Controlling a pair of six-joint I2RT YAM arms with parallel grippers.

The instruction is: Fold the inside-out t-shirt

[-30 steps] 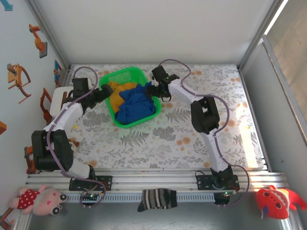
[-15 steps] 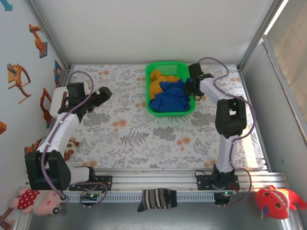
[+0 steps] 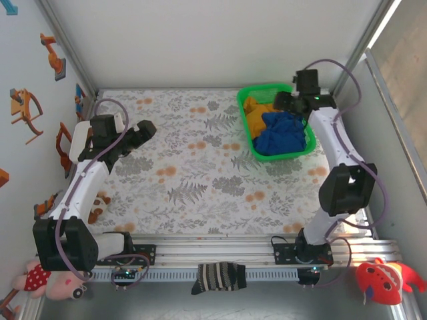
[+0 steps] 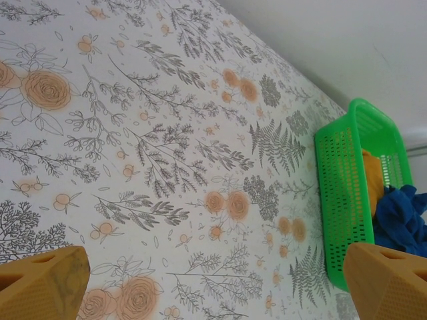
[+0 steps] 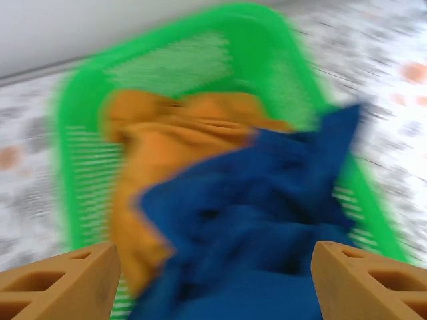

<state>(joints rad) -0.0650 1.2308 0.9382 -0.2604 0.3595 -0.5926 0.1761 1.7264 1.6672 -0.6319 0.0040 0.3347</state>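
While the blue t-shirt (image 5: 267, 220) lies bunched up in the green basket (image 5: 67, 133), the right gripper (image 3: 287, 101) hangs right over it, fingers (image 5: 60, 280) spread wide and nothing pinched between them. Blue cloth fills the gap below and ahead of the two tips, though that wrist view is smeared with blur. Just beyond the shirt from those fingers, against the basket's far wall, there's the mustard garment (image 5: 167, 133), the blue overlapping its near edge. The basket itself rests on the floral counter (image 3: 200, 173), directly under the right fingers. Over to the left gripper (image 3: 143, 130): its fingers are wide apart too, gripping nothing, poised over bare counter. From there the basket is well off, ahead and past the fingertip at the right of its wrist view, with a sliver of blue and mustard peeking over the rim. Behind both sets of fingers, on the near rail between the arm bases, lies a striped sock (image 3: 219, 277).
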